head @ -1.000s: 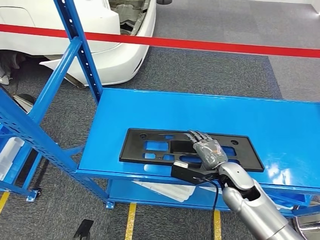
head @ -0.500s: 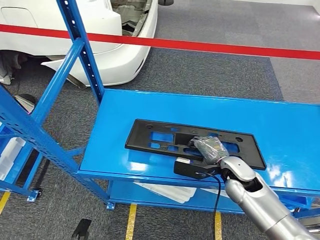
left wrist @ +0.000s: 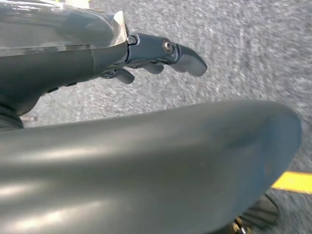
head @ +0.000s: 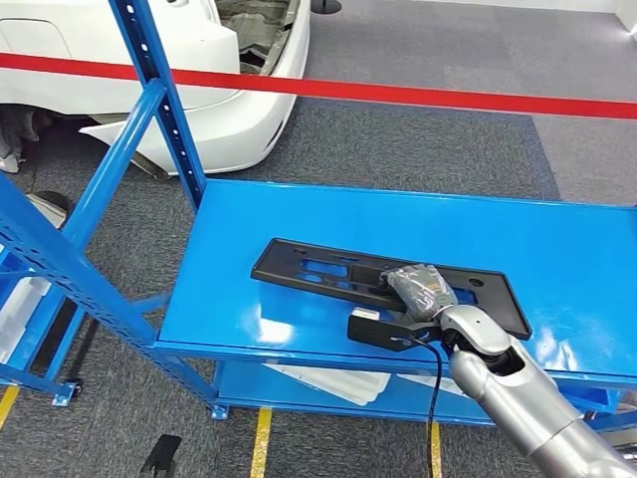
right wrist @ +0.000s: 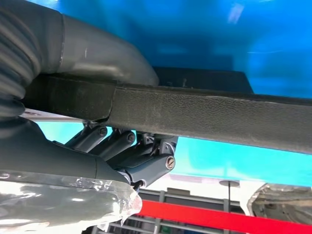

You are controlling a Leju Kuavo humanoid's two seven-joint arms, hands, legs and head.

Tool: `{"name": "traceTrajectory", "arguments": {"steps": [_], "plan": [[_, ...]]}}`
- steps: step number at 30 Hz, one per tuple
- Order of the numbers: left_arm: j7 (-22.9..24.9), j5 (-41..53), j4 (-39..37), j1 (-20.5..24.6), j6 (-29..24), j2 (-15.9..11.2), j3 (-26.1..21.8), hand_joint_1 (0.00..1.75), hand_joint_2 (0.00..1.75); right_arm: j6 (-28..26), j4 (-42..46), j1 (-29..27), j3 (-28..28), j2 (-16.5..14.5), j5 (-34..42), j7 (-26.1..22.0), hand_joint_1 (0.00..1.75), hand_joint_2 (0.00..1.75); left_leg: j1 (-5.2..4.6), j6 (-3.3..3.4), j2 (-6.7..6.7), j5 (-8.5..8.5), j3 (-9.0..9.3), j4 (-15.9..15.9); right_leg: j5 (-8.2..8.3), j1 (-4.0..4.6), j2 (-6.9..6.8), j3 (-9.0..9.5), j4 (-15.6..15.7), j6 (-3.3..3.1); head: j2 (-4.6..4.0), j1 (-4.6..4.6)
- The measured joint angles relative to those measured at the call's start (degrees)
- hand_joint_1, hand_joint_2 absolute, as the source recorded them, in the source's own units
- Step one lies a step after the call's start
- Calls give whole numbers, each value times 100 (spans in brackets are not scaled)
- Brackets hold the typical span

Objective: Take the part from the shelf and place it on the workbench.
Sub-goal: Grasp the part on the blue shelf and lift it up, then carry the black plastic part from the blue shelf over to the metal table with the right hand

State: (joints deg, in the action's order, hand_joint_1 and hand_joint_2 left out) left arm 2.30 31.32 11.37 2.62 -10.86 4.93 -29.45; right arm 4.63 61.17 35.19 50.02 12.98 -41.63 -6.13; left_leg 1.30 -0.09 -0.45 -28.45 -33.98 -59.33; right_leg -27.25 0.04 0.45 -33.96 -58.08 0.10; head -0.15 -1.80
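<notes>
While the right hand (head: 415, 289) grips its near edge, thumb under and fingers (right wrist: 121, 146) over, the black part (head: 330, 272) lies lengthwise along the blue shelf (head: 451, 224), near edge tilted up. The left hand (left wrist: 158, 51) hangs loosely open, holding nothing.

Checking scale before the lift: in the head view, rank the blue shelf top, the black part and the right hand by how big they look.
1. Blue shelf top, the largest by far.
2. Black part, which the hand grips at its near edge.
3. Right hand, the smallest, though it is nearer the camera than most of the part.
</notes>
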Motion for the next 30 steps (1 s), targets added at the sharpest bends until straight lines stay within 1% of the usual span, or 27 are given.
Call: {"name": "traceTrajectory", "arguments": {"steps": [1, 2, 3, 4, 6, 7, 8, 9, 10, 11, 12, 13, 14, 16, 17, 18, 19, 21, 22, 23, 24, 25, 26, 27, 28, 29, 30], "plan": [[-9, 3, 0, -3, -11, -1, -3, 0, 87, -29, 0, -1, -10, 15, 27, 5, 175, 175, 0, 36, 1, 10, -1, 3, -5, -8, -1, -2, 3, 22, 0, -2], [-27, 5, 0, -3, -31, -1, -8, 0, 131, -63, 2, -3, -27, 34, 58, 13, 175, 175, 3, 75, 2, 23, 1, 10, -49, -16, -4, -17, -42, 48, 0, -1], [-52, 8, 0, 0, -53, -1, -15, 0, 175, -113, 9, -6, -55, 60, 96, 29, 175, 175, 11, 109, 3, 34, 1, 18, -151, -23, -9, -69, -178, 75, 0, 1], [-76, 10, 0, 3, -76, 0, -24, 0, 175, -169, 25, -15, -93, 90, 135, 50, 175, 175, 20, 134, 3, 41, 2, 24, -316, -29, -14, -176, -440, 103, 0, 2], [-108, 13, 0, -1, -112, 3, -47, 0, 175, -275, 91, -52, -197, 157, 209, 87, 175, 175, 17, 156, 1, 38, 1, 23, -691, -37, -20, -513, -1223, 145, 0, 3], [-113, 20, 0, -8, -125, 4, -61, 0, 175, -311, 136, -80, -257, 192, 241, 96, 175, 175, 15, 159, 0, 36, 1, 21, -797, -39, -20, -665, -1546, 154, 0, 3], [-114, 27, 0, -12, -136, 5, -75, 0, 175, -340, 187, -109, -320, 227, 280, 100, 175, 175, 12, 162, -3, 34, 2, 20, -791, -39, -20, -734, -1675, 154, 0, 3], [-114, 35, 0, -14, -144, 5, -89, 0, 175, -370, 253, -140, -396, 268, 346, 96, 175, 175, 8, 163, -8, 30, 5, 19, -669, -37, -19, -694, -1561, 142, 0, 3], [-115, 48, 0, -12, -149, 7, -101, 0, 175, -410, 347, -177, -495, 316, 445, 78, 175, 175, 3, 164, -16, 26, 10, 19, -456, -33, -19, -551, -1221, 117, 0, 3], [-116, 64, 0, -9, -152, 9, -112, 0, 175, -456, 470, -218, -621, 373, 573, 38, 175, 175, 0, 163, -24, 22, 15, 21, -238, -24, -18, -364, -781, 81, 1, 3], [-119, 85, 0, -7, -153, 11, -122, 0, 175, -496, 620, -266, -777, 439, 727, -28, 175, 175, -10, 157, -33, 17, 13, 22, -77, -9, -17, -196, -401, 46, 1, 1], [-122, 113, 0, -8, -153, 14, -132, 0, 175, -521, 798, -327, -959, 514, 901, -123, 175, 175, -16, 146, -40, 13, 9, 23, 11, 8, -17, -83, -141, 14, 1, 1], [-127, 141, 0, -16, -151, 16, -139, 0, 175, -521, 990, -405, -1151, 590, 1088, -243, 175, 175, -19, 129, -45, 10, 3, 27, 20, 24, -18, -34, -27, -11, 0, -1], [-142, 200, 0, -36, -140, 20, -148, 0, 175, -410, 1452, -617, -1572, 744, 1573, -582, 175, 175, -22, 77, -49, 3, -3, 39, 5, 26, -23, -17, 22, -47, 0, -2], [-151, 225, 0, -44, -132, 22, -152, 0, 175, -296, 1696, -747, -1778, 808, 1871, -796, 175, 175, -24, 49, -42, -31, -10, 24, 8, 13, -31, -4, 55, -66, 0, -4], [-161, 254, 0, -47, -125, 24, -156, 0, 175, -143, 1953, -880, -1990, 870, 2217, -1041, 175, 175, -27, 27, -33, -114, -44, -65, 18, -3, -41, 10, 89, -84, 0, -8], [-168, 281, 0, -45, -119, 25, -158, 0, 175, 36, 2193, -1018, -2187, 920, 2570, -1286, 175, 175, -29, 9, -23, -260, -128, -272, 27, -19, -51, 24, 120, -101, 0, -11], [-173, 350, 0, -44, -96, 25, -161, 0, 175, 545, 2644, -1310, -2559, 988, 3314, -1794, 175, 175, -24, -17, -10, -635, -441, -995, 23, -20, -61, 31, 125, -121, 0, -14], [-173, 387, 0, -45, -85, 25, -161, 0, 175, 855, 2837, -1459, -2718, 1002, 3655, -2029, 175, 175, -22, -29, -10, -761, -603, -1344, 17, -17, -62, 32, 122, -126, 0, -13], [-173, 423, 0, -44, -75, 26, -160, 0, 175, 1191, 3025, -1605, -2863, 1005, 3981, -2256, 175, 175, -22, -38, -9, -784, -700, -1537, 8, -15, -61, 35, 117, -128, 0, -12], [-173, 463, 0, -39, -71, 26, -160, 0, 175, 1497, 3209, -1737, -2995, 999, 4256, -2452, 175, 175, -21, -41, -8, -691, -700, -1511, -4, -15, -58, 40, 108, -126, 0, -12], [-172, 495, 0, -30, -70, 27, -160, 0, 175, 1746, 3387, -1852, -3111, 986, 4477, -2602, 175, 175, -19, -38, -7, -494, -595, -1253, -23, -17, -53, 49, 93, -119, 0, -13], [-172, 521, 0, -18, -70, 27, -160, 0, 175, 1947, 3559, -1949, -3217, 962, 4651, -2712, 175, 175, -19, -28, -5, -267, -433, -864, -50, -19, -46, 59, 71, -103, 0, -14], [-171, 541, 0, -6, -69, 27, -160, 0, 175, 2103, 3709, -2029, -3313, 935, 4778, -2784, 175, 175, -23, -11, -5, -98, -277, -510, -78, -10, -38, 61, 42, -81, 1, -14], [-172, 552, 0, 8, -69, 31, -158, 0, 175, 2232, 3831, -2101, -3391, 901, 4868, -2828, 175, 175, -26, 13, -5, -4, -157, -232, -98, -1, -30, 50, 10, -58, 1, -13], [-173, 564, 0, 18, -72, 35, -157, 0, 175, 2354, 3933, -2170, -3455, 867, 4938, -2860, 175, 175, -34, 35, -8, 11, -103, -100, -108, 7, -24, 33, -12, -35, 1, -9], [-174, 577, 0, 25, -76, 39, -157, 0, 175, 2454, 4016, -2240, -3502, 833, 4988, -2885, 175, 175, -45, 56, -13, -15, -92, -73, -106, 13, -21, 18, -25, -17, 1, -7]]}}
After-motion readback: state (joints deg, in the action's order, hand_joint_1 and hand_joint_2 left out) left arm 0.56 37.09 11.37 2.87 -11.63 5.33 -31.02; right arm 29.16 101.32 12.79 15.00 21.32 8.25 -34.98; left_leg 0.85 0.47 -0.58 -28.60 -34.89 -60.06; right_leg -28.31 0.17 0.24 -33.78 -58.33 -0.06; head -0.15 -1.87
